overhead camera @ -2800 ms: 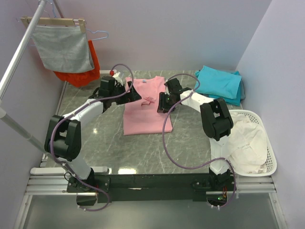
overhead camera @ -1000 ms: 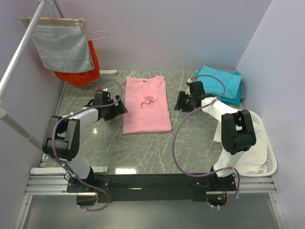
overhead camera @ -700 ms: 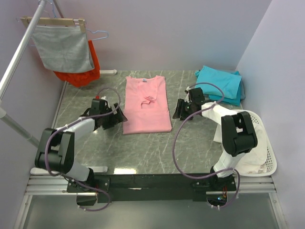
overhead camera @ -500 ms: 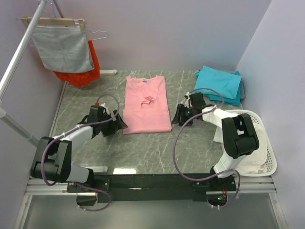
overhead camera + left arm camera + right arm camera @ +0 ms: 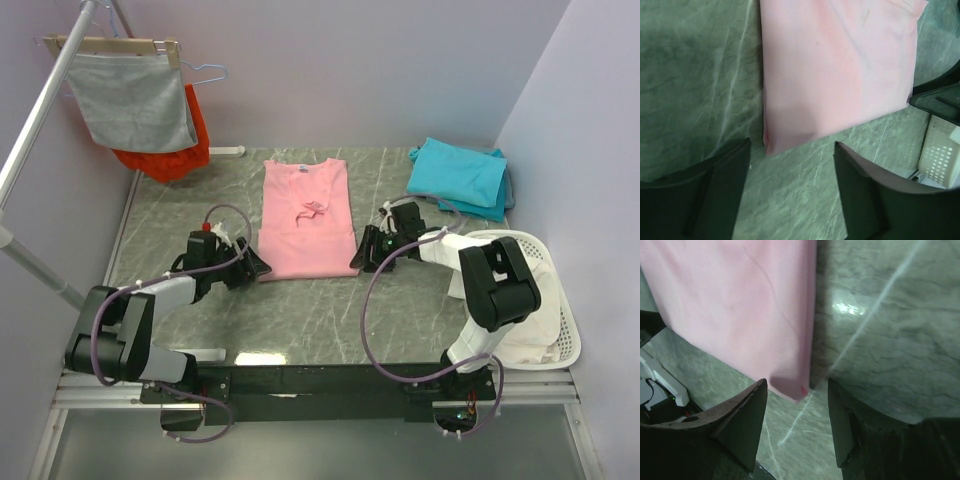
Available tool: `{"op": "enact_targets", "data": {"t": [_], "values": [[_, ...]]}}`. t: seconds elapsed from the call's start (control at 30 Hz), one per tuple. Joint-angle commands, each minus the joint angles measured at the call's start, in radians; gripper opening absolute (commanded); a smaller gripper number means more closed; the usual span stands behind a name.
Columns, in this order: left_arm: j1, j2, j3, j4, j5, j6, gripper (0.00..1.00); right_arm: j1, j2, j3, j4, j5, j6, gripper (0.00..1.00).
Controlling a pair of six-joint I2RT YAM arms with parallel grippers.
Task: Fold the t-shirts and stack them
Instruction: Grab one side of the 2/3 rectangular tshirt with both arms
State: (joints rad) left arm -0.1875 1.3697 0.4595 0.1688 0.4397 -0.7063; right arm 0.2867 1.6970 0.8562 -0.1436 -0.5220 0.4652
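1. From above: my left claw (image 5: 256,268) sits low at the near left corner of the pink t-shirt (image 5: 308,215), and my right claw (image 5: 357,258) sits at its near right corner. The shirt lies flat as a folded rectangle in the middle of the table (image 5: 300,315). The teal t-shirts (image 5: 458,172) are stacked in the far right corner, well apart from both claws. A white basket (image 5: 566,342) stands at the near right. Bare marble runs along the shirt's near edge and on both sides.
2. Left wrist view: my left claw (image 5: 790,150) is released, jaws spread wide, gripping nothing. The pink t-shirt (image 5: 840,65) ends in a corner just ahead of the gap, nearer my left finger. Only table shows between the fingers.
3. Right wrist view: my right claw (image 5: 797,389) is released, jaws apart. The shirt's (image 5: 740,300) corner pokes in between the fingertips, unpinched. I cannot tell whether it touches either finger. Open marble lies to the right of the shirt's edge.
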Motion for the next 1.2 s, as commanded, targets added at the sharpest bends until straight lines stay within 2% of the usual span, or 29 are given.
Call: {"op": "enact_targets", "data": {"t": [0.0,0.13,0.2,0.23,0.3,0.33,0.37,0.4,0.47,0.67,0.97,1.07,1.1,1.17], "values": [[-0.009,0.074,-0.002,0.095,0.04,-0.013,0.68,0.037,0.059,0.014,0.035,0.011,0.032,0.59],[-0.018,0.14,0.019,0.124,0.044,-0.01,0.42,0.054,0.115,0.04,0.073,-0.012,0.061,0.57],[-0.021,0.175,0.028,0.138,0.042,-0.007,0.34,0.06,0.136,0.043,0.093,-0.021,0.07,0.56],[-0.021,0.183,0.033,0.144,0.039,-0.005,0.26,0.06,0.144,0.047,0.104,-0.018,0.076,0.52],[-0.023,0.21,0.047,0.137,0.039,0.007,0.18,0.058,0.159,0.053,0.11,-0.023,0.076,0.41],[-0.023,0.216,0.062,0.133,0.036,0.011,0.06,0.06,0.161,0.06,0.104,-0.019,0.073,0.28],[-0.023,0.219,0.067,0.123,0.034,0.014,0.01,0.058,0.159,0.06,0.105,-0.019,0.069,0.19],[-0.024,0.22,0.076,0.111,0.039,0.028,0.01,0.06,0.147,0.058,0.105,-0.019,0.067,0.06],[-0.027,0.192,0.073,0.074,0.028,0.036,0.01,0.058,0.129,0.041,0.104,-0.019,0.062,0.0],[-0.084,0.074,0.028,-0.049,-0.002,0.01,0.01,0.06,0.009,-0.087,0.114,-0.009,0.067,0.0],[-0.296,-0.134,-0.105,-0.166,-0.098,-0.123,0.01,0.101,-0.224,-0.301,0.056,0.082,0.098,0.0],[-0.332,-0.222,-0.139,-0.25,-0.143,-0.151,0.02,0.124,-0.313,-0.365,0.041,0.117,0.13,0.26],[-0.337,-0.247,-0.154,-0.265,-0.159,-0.159,0.06,0.126,-0.362,-0.381,0.038,0.122,0.141,0.39],[-0.337,-0.317,-0.162,-0.319,-0.211,-0.162,0.21,0.126,-0.408,-0.413,0.021,0.167,0.147,0.47]]}}
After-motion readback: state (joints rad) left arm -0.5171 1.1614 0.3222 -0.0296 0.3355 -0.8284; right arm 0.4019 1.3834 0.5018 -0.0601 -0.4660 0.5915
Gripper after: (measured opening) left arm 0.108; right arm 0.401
